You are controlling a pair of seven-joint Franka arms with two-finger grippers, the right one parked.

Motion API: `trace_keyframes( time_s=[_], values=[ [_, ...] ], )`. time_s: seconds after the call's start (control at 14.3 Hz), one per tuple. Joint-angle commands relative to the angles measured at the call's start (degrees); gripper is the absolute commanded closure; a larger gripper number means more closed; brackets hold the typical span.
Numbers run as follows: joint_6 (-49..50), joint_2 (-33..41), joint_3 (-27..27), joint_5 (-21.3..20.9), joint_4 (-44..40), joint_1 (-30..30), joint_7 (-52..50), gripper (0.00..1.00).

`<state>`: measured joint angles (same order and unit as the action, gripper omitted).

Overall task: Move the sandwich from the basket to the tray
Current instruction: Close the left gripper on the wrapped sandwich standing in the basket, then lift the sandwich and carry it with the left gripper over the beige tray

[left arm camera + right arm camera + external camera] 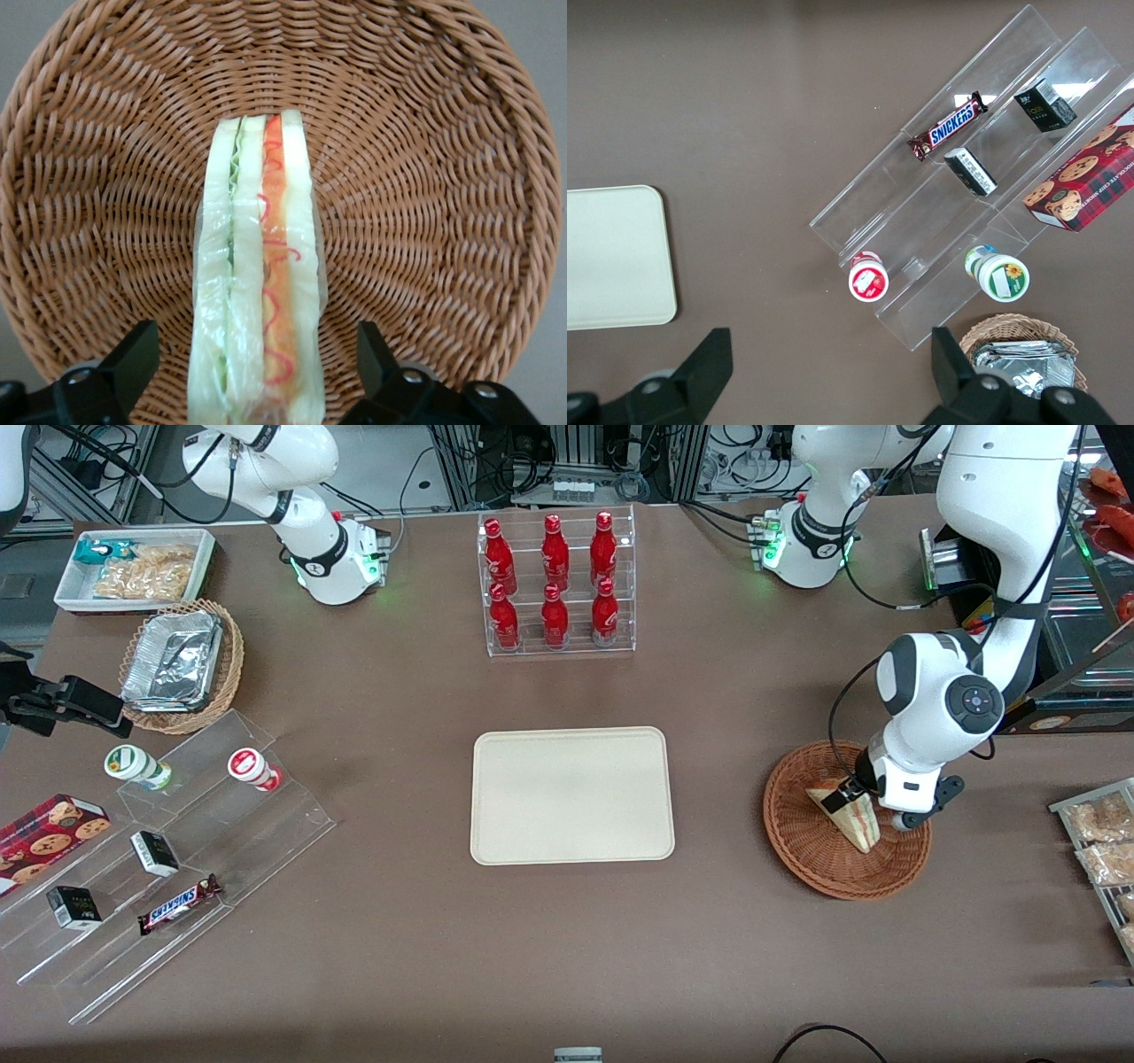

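Your gripper (852,802) sits low over the basket (811,859) at the right of the front frame, w/ the wrist body covering the basket's upper right rim and part of the sandwich (855,819). You can only make out one dark finger there, against the wedge's upper end; the other is hidden by the wrist.

In the wrist view the sandwich (257,292) stands on edge in the basket (425,177), cut face up: pale bread, green layer, orange-red layer w/ a red squiggle. Its near end is cut off by the frame edge. The two fingers (133,359) are spread, one each side of the wedge, w/ visible gaps to it, so probably not yet touching, and the tips themselves are in frame.

The tray (572,795) lies mid-frame in the front view, well apart from the basket, toward the parked arm's end. The right wrist cam shows only one end of the tray (616,257).
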<state>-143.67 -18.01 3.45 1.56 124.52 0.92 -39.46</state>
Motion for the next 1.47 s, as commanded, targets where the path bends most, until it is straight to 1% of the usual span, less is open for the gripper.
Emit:
trace_keyframes(
  time_s=[0.0, 0.07, 0.14, 0.21, 0.28, 0.42, 0.49, 0.56, 0.63, 0.77, 0.91, 1.05, 1.19, 1.4],
  values=[
    [-0.6, -2.3, 0.1, 0.5, -2.3, -0.1, -3.5, 0.15],
    [-0.6, -2.4, 0.1, 0.5, -2.3, -0.1, -3.5, 0.31],
    [-0.5, -2.4, 0.0, 0.5, -2.3, -0.2, -3.2, 0.56],
    [-0.3, -2.2, 0.0, 0.4, -2.3, -0.1, -2.6, 0.84],
    [0.1, -1.9, 0.0, 0.0, -2.4, -0.1, -2.5, 0.88],
    [1.1, -1.4, 0.0, -0.2, -3.0, 0.0, -2.5, 0.92],
    [3.5, -0.8, 0.0, -0.8, -3.7, 0.2, -0.5, 0.94],
    [6.2, 0.0, 0.2, -0.8, -5.1, 0.5, 4.1, 0.95],
    [8.5, 0.3, 0.3, -0.8, -7.0, 0.7, 6.9, 0.95],
    [15.9, -0.2, 1.7, -0.9, -13.8, 1.6, 8.1, 0.94],
    [24.5, -2.6, 1.9, -0.9, -22.0, 5.1, 9.0, 0.94],
    [30.0, -6.6, 1.9, -1.4, -29.8, 8.6, 9.9, 0.91],
    [31.7, -10.8, 2.0, -1.7, -35.5, 12.9, 8.7, 0.90],
    [31.3, -15.1, 2.0, -1.4, -39.5, 19.0, 5.6, 0.92]
  ],
)
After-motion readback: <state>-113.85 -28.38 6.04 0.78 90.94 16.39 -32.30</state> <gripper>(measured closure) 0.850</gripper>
